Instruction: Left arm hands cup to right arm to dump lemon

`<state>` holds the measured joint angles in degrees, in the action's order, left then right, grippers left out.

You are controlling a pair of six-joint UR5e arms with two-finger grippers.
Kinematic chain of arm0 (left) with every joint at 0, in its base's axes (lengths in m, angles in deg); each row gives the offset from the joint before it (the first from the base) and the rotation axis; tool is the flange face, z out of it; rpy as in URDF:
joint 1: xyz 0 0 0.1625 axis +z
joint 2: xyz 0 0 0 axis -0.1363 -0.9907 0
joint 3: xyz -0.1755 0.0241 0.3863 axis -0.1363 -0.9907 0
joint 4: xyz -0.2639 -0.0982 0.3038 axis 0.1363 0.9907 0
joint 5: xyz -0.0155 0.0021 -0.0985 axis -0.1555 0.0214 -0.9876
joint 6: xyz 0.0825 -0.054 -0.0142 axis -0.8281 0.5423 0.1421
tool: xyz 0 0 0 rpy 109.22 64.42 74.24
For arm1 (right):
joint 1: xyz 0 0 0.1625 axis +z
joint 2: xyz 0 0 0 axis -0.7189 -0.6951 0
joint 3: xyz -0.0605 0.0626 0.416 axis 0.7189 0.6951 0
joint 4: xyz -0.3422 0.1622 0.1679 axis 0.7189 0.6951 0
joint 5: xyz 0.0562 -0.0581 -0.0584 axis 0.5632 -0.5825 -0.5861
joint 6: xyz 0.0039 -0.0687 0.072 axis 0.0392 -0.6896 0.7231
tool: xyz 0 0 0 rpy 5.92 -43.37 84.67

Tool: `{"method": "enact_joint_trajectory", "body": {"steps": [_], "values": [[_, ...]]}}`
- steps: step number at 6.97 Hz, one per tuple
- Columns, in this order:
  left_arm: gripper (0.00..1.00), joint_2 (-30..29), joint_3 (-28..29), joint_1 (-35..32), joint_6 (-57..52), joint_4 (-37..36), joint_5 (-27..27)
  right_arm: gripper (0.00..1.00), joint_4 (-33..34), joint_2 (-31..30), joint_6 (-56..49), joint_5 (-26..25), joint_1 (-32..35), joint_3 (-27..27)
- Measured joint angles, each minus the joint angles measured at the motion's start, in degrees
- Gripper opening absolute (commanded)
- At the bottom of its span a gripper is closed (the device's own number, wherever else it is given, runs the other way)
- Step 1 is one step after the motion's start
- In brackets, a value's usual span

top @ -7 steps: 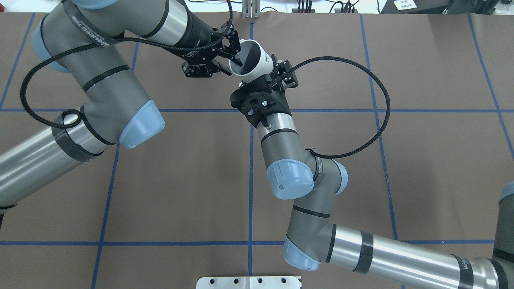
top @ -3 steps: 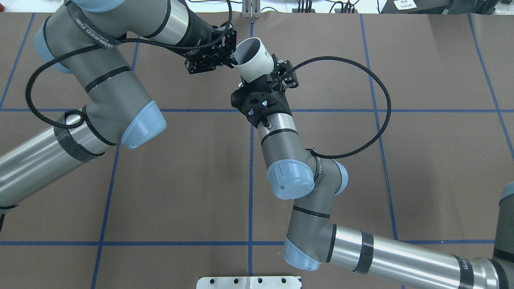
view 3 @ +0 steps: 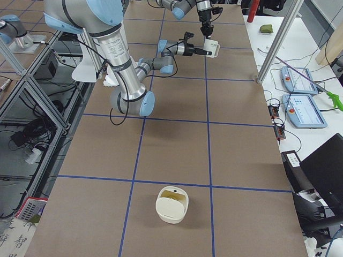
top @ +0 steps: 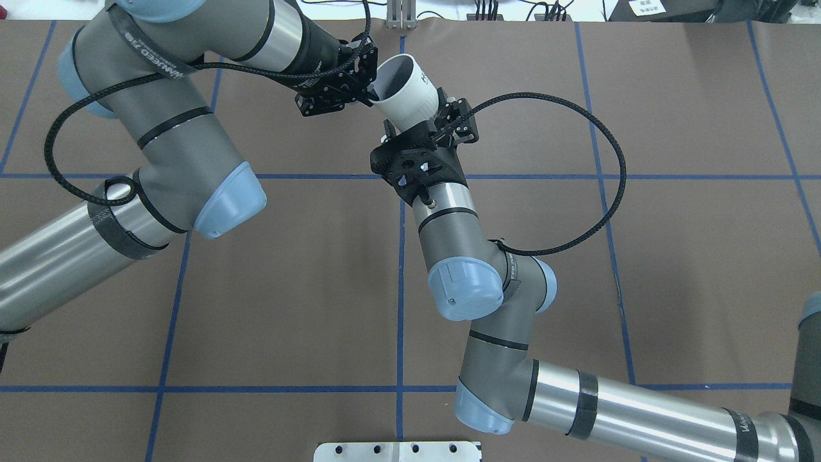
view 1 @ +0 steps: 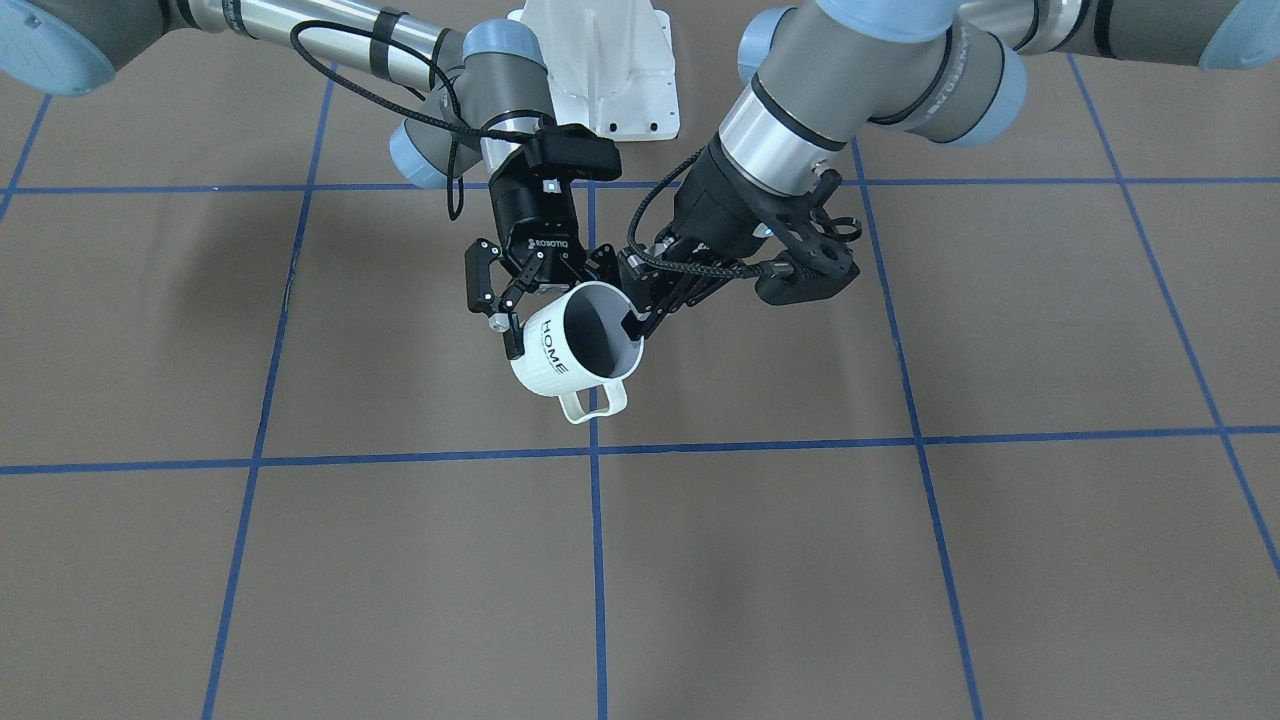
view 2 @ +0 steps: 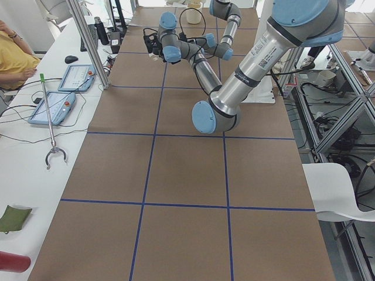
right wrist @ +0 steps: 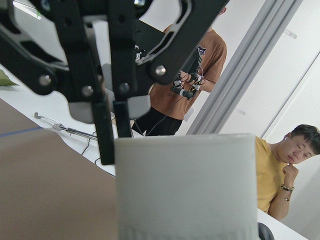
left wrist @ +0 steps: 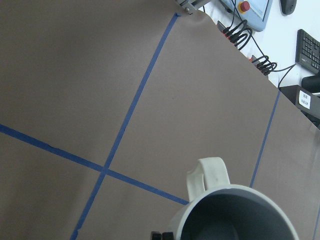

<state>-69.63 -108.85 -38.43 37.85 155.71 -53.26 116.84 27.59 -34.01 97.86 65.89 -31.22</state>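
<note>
I have the cup (view 1: pixel 560 355) in the air between the two arms, well above the tabletop (view 1: pixel 900 560), tipped so its mouth faces up and a little sideways. The left pincer (view 1: pixel 637 322) comes down from above and is clamped on the rim, one finger inside the mouth and one outside. I judge that this grip suits a hand-over, since it leaves the whole body wall free. The right pincer (view 1: pixel 556 308) comes in level, with its fingers spread either side of that body. The handle (view 1: pixel 598 400) points away from its palm, clear of both fingers. One finger lies against the wall by the lettering and the other is hidden, so I cannot tell whether it grips. Until that is sure, the left should not let go. No lemon shows in the part of the inside I can see
</note>
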Motion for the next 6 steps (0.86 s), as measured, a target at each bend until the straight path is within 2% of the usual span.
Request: {"method": "enact_joint_trajectory", "body": {"steps": [2,4,6], "values": [[0.00,-0.08,0.04,-0.02,0.00,-0.07,0.05,0.94,0.04,-0.41,-0.18,-3.07,-1.79,-0.55],[0.00,-0.09,0.10,-0.05,-0.22,-0.18,0.16,0.94,0.04,-2.44,-0.24,-4.16,-3.82,-4.33],[0.00,-0.10,0.47,-0.25,-1.11,-0.33,0.26,1.00,0.13,-5.10,-0.26,-5.69,-6.19,-9.55]]}}
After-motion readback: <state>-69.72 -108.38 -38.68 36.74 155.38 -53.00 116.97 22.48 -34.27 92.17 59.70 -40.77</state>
